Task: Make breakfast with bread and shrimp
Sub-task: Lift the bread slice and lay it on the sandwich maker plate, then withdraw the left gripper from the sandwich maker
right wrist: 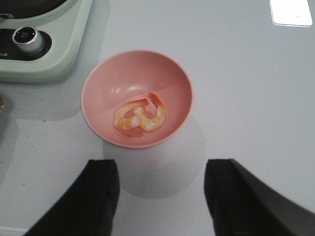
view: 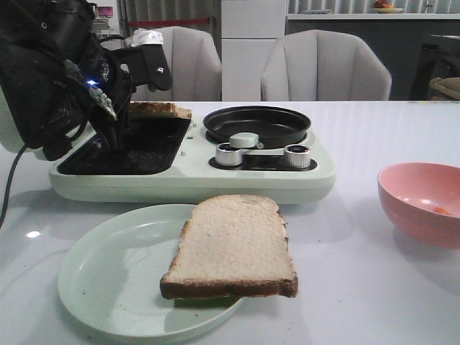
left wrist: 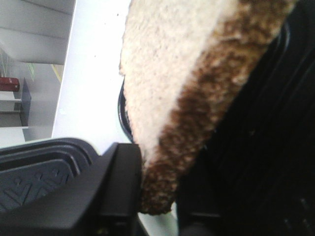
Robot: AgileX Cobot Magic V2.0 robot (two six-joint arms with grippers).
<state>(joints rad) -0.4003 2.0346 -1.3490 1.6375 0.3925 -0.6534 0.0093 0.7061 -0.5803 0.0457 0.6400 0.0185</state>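
The left gripper (view: 115, 136) is hanging low over the dark griddle plate (view: 136, 154) of the pale green breakfast appliance (view: 194, 180), and it is pinching one slice of bread (left wrist: 172, 73) by its brown crust edge, the crust caught right between the black fingers (left wrist: 118, 191) in the left wrist view. From the front, that slice (view: 159, 109) is showing just behind the gripper, lying tilted at the far rim of the griddle. The second slice of bread (view: 233, 248) is sitting well in front of the gripper, resting on the pale green plate (view: 108, 287) and overhanging its right edge. Beside the griddle, the round black pan (view: 257, 123) is sitting in the appliance, with two silver knobs (view: 228, 154) below it. Over to the right gripper (right wrist: 160, 196): its two dark fingers are standing wide apart, gripping nothing, hovering above the white table (right wrist: 246, 73). Just ahead of those fingertips the pink bowl (right wrist: 93, 105) is sitting, and the shrimp (right wrist: 140, 115) are curled together at its bottom, orange and pale. In the front view only a speck of orange is peeking over the bowl's rim.
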